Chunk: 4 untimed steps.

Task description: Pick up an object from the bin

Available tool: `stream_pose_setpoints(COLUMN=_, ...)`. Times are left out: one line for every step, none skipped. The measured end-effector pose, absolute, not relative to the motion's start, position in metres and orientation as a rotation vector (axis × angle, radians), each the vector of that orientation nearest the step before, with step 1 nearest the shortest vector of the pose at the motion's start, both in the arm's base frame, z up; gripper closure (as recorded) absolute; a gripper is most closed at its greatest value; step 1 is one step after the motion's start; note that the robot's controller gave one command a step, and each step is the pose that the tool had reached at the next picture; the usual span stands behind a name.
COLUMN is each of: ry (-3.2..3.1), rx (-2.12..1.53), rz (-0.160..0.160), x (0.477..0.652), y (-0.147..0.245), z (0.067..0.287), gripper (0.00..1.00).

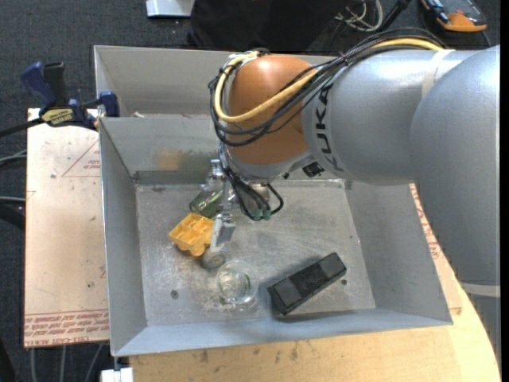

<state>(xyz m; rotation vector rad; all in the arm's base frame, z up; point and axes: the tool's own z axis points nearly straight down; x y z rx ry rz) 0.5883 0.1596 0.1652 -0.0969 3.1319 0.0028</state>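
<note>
My gripper (pixel 222 220) hangs low in the left middle of the bin, under the orange wrist cover. Right beside it, to the left, lies a yellow ridged plastic piece (pixel 191 234), touching or nearly touching the gripper. A small dark green thing (pixel 204 203) shows at the yellow piece's upper edge, close against the gripper. Just below the gripper sits a small grey round object (pixel 212 258). Whether anything is held is hidden from this angle.
A clear glass-like cup (pixel 236 286) lies near the front wall. A black rectangular block (pixel 308 282) lies slanted at the front right. The big arm and its cables cover the bin's back right.
</note>
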Motion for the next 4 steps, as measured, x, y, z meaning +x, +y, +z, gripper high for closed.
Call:
stream_pose_setpoints(ry=3.120, rx=-0.290, rz=0.006, x=0.585, y=0.168, z=0.108, gripper=0.00)
stream_pose_setpoints(ry=3.125, rx=-0.300, rz=0.003, x=0.583, y=0.166, z=0.110, gripper=1.00)
stream_pose_setpoints(ry=3.125, rx=-0.299, rz=0.003, x=0.583, y=0.166, z=0.110, gripper=1.00)
stream_pose_setpoints(ry=3.116, rx=-0.381, rz=0.002, x=0.579, y=0.160, z=0.221, gripper=1.00)
